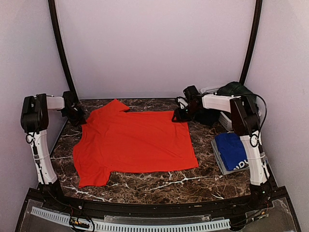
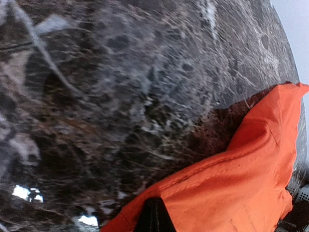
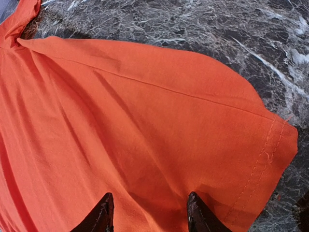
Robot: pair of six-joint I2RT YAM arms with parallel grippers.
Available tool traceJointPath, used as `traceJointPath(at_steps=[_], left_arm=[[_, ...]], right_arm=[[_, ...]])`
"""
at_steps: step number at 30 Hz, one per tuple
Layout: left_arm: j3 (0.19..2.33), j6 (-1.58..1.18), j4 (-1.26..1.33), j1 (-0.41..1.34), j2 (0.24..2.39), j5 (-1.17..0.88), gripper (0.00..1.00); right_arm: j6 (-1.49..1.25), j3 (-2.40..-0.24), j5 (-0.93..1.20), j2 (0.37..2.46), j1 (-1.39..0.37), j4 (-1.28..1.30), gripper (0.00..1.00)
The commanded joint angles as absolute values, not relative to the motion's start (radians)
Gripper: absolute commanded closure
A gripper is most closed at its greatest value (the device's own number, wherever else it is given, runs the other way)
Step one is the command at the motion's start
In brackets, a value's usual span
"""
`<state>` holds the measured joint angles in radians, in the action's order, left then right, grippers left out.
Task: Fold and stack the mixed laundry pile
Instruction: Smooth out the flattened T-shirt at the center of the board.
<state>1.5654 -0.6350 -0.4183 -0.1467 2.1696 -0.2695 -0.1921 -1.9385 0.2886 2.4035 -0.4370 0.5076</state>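
Note:
A bright red-orange T-shirt (image 1: 135,140) of the mixed laundry pile lies spread flat on the marble table. My left gripper (image 1: 79,117) sits at its far left corner. In the left wrist view its fingers (image 2: 154,216) are shut together on the shirt's stitched hem (image 2: 227,159), with cloth rising around them. My right gripper (image 1: 177,116) is at the far right corner. In the right wrist view it (image 3: 150,212) is open, both fingertips (image 3: 102,212) resting on the orange cloth (image 3: 145,121) near the hemmed corner. A folded royal blue T-shirt (image 1: 231,149) lies at the right.
The blue shirt rests on a folded grey garment (image 1: 218,158) at the table's right edge. Behind it stands a white slotted basket (image 1: 225,121) holding a dark green garment (image 1: 235,89). Bare marble (image 1: 159,186) shows in front of the shirt. Walls enclose the table.

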Motion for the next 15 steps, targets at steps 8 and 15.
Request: traceJointPath(at_steps=[8, 15], left_arm=[[1.509, -0.623, -0.495, -0.233, 2.078, -0.172, 0.94], [1.534, -0.547, -0.439, -0.201, 2.01, -0.292, 0.73]], right_arm=[[-0.194, -1.828, 0.228, 2.349, -0.402, 0.552, 0.52], [-0.164, -1.908, 0.318, 2.265, -0.405, 0.535, 0.46]])
